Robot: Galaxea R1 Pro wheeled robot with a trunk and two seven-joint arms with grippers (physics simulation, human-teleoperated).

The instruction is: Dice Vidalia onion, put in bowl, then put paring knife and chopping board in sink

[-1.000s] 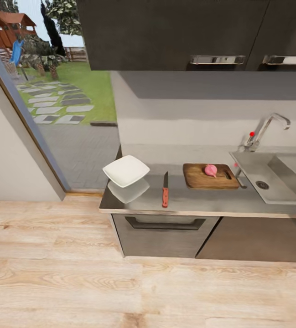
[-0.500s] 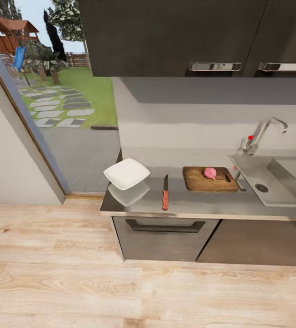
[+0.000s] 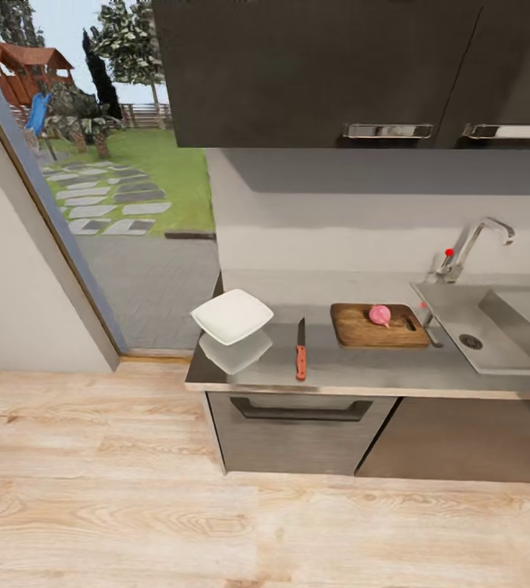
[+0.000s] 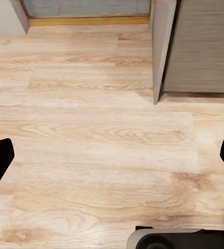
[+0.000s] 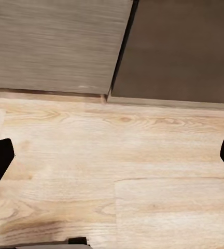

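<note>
One white square bowl (image 3: 232, 316), one paring knife (image 3: 300, 351), one chopping board (image 3: 379, 326), one pink onion (image 3: 380, 314), one sink (image 3: 493, 322), seemingly two cabinet handles overhead.

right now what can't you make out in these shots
- Sink: cut off by the head view's right edge, so its far end is unseen.
- Onion on the chopping board: too small to tell whether it is cut.
- Paring knife: its blade edge is too small and blurred to read.

left end effector (image 4: 112, 155) spread wide, right end effector (image 5: 112, 155) likewise, both empty
</note>
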